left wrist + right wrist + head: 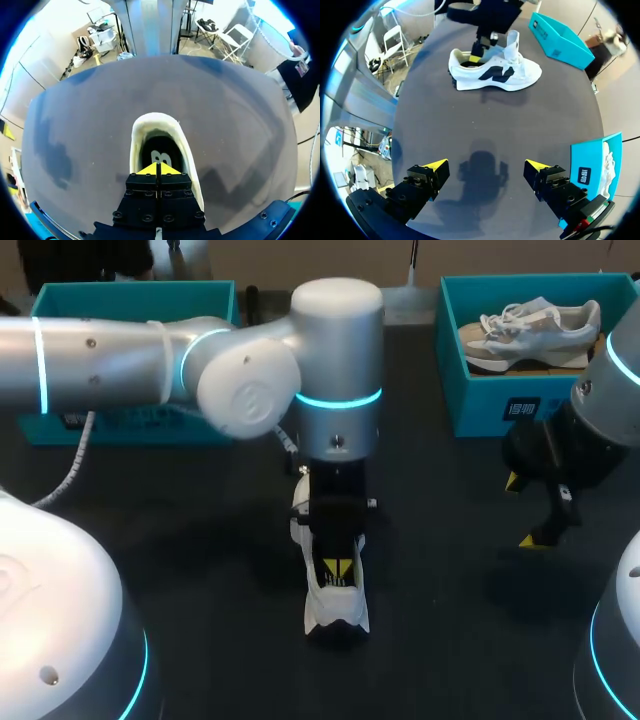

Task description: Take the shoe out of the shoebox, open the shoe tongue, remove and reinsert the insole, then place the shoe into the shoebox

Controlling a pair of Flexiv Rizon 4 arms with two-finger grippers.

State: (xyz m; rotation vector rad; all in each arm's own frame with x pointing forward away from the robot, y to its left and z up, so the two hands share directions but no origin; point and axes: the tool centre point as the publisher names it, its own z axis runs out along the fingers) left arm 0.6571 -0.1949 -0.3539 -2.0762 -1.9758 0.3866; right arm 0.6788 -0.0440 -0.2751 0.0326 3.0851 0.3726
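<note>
Left end effector [157, 169] — tips pressed together — sits inside the white shoe [495, 75]; right end effector [486, 166] gapes wide, empty.

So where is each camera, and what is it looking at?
Head view: above and behind, looking down on the table; left arm and right arm show.
Left wrist view: on the left wrist, looking down into the white shoe; its shut left claw shows.
Right wrist view: on the right wrist, looking across the table; its open right claw shows.
Shared: all see that shoe.
</note>
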